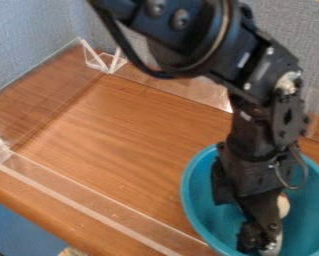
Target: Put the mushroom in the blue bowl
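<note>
Wooden tabletop (122, 135) against grey walls (35, 35)

It looked like a small tabletop test set-up, most likely in a lab. A black robot arm (262, 100), with bare joints and a looping cable, came down from the top of the frame. Across the middle lay a wood-look surface (122, 130), with clear plastic edging (108, 215) at lower left and see-through brackets (106, 57) at upper left. Plain speckled grey panels (28, 35) closed off the back. The wider room was out of sight, so its exact kind could not be told.
</note>
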{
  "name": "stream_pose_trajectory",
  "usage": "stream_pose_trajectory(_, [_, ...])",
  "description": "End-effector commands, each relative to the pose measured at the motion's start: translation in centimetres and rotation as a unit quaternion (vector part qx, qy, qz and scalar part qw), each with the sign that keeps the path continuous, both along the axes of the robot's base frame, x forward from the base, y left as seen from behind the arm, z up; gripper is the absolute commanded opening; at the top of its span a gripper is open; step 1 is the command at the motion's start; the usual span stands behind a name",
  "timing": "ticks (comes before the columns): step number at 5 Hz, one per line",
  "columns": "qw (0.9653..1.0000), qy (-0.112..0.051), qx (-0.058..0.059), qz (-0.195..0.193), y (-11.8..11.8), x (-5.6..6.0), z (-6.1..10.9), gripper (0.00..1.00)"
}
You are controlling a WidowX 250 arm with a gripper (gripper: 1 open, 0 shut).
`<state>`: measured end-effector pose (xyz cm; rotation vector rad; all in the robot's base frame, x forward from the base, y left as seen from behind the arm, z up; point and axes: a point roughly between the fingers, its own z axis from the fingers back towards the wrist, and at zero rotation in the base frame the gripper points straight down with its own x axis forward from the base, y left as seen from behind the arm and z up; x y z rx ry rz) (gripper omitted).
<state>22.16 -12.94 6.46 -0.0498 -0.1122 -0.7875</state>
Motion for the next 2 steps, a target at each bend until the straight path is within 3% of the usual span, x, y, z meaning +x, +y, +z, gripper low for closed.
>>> stream_pose_trajectory(1, [0.9996,-0.022,-0.014,-0.005,-1.7,1.47,0.91,1.0])
stream_pose_trajectory(2, [0.9997,-0.018,-0.015,-0.006,-1.5,1.93,1.38,0.0])
